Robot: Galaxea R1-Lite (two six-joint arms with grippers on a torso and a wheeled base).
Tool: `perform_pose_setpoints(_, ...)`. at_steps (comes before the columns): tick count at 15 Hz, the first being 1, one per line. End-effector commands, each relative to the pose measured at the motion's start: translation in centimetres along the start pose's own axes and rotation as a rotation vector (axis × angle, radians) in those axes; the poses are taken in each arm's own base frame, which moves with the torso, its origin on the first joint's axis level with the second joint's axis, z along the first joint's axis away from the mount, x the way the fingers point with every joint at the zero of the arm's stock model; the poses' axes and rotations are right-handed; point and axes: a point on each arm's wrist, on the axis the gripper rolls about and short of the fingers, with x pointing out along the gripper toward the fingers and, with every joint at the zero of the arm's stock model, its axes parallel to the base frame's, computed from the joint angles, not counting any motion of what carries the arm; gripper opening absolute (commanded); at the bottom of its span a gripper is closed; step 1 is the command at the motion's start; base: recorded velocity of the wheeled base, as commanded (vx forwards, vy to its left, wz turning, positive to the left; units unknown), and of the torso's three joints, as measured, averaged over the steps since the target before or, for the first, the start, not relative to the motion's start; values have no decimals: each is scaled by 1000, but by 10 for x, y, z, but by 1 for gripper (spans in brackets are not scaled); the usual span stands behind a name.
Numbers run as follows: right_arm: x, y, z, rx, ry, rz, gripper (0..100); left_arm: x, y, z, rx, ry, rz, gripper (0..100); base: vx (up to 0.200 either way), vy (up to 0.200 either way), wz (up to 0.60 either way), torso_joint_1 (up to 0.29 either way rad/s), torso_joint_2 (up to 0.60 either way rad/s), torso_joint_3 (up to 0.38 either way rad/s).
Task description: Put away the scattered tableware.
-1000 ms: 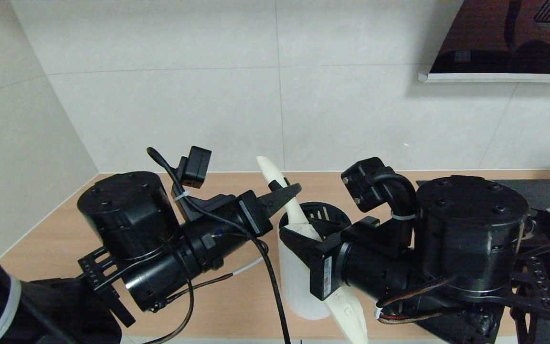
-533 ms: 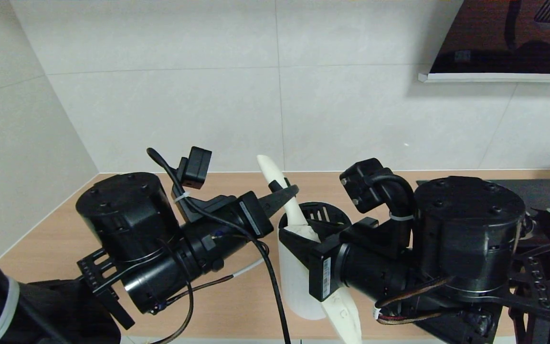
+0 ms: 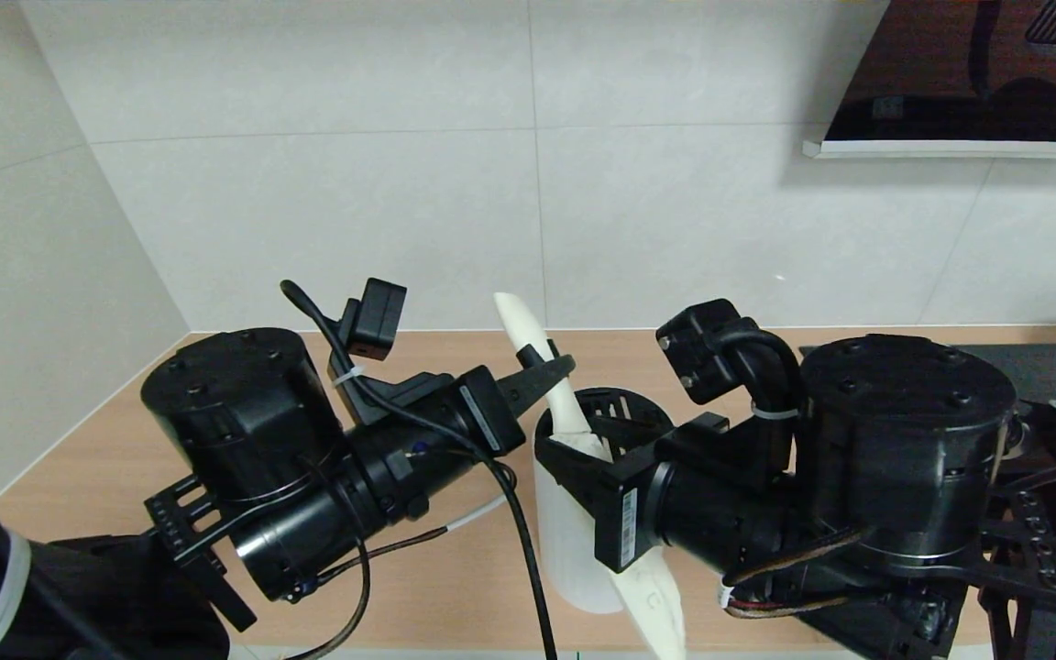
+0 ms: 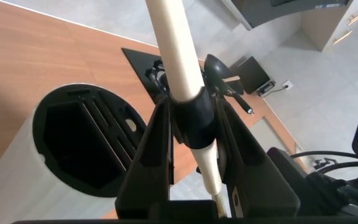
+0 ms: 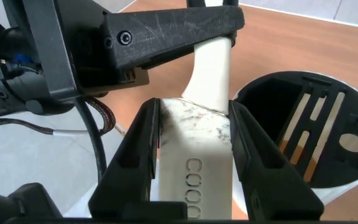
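Little has moved in the last second — the spatula has only swung its broad end slightly and stays slanted close by the holder, its handle clamped in the left gripper and its blade in the right gripper — so it seems not yet stowed.
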Motion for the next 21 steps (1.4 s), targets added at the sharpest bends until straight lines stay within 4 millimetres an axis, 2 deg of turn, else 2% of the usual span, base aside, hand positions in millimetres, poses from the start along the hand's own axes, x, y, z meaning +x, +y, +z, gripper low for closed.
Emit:
perform_pose_setpoints(1,0,0,0,-1,4,0,100,-1,-2,1,2,-6,-6,0,0,0,0,0,0,0)
perform_pose_setpoints(6,-3,-3,5,5,-16,-6,100,4,-5,9,83,-75,68,0,0,0,0,0,0,0)
perform_pose_setpoints(7,-6,-7,11,11,-36,-15,100,4,-9,14,91,-99,95,0,0,0,0,0,0,0)
perform_pose_setpoints(11,-13,-32,33,29,-108,-86,100,-8,-32,39,99,-95,193,0,0,0,0,0,0,0)
perform_pose_setpoints(12,-13,-44,41,36,-132,-123,100,-14,-48,51,99,-105,247,0,0,0,0,0,0,0)
perform_pose_setpoints(14,-12,-54,44,38,-141,-156,100,-15,-66,57,112,-132,288,0,0,0,0,0,0,0)
perform_pose_setpoints(16,-11,-61,47,41,-149,-181,100,-5,-73,58,173,-134,346,0,0,0,0,0,0,0)
perform_pose_setpoints(17,-11,-68,50,43,-161,-205,100,7,-82,58,205,-157,373,0,0,0,0,0,0,0)
perform_pose_setpoints(21,-16,-92,66,48,-218,-285,100,24,-96,46,408,-277,646,0,0,0,0,0,0,0)
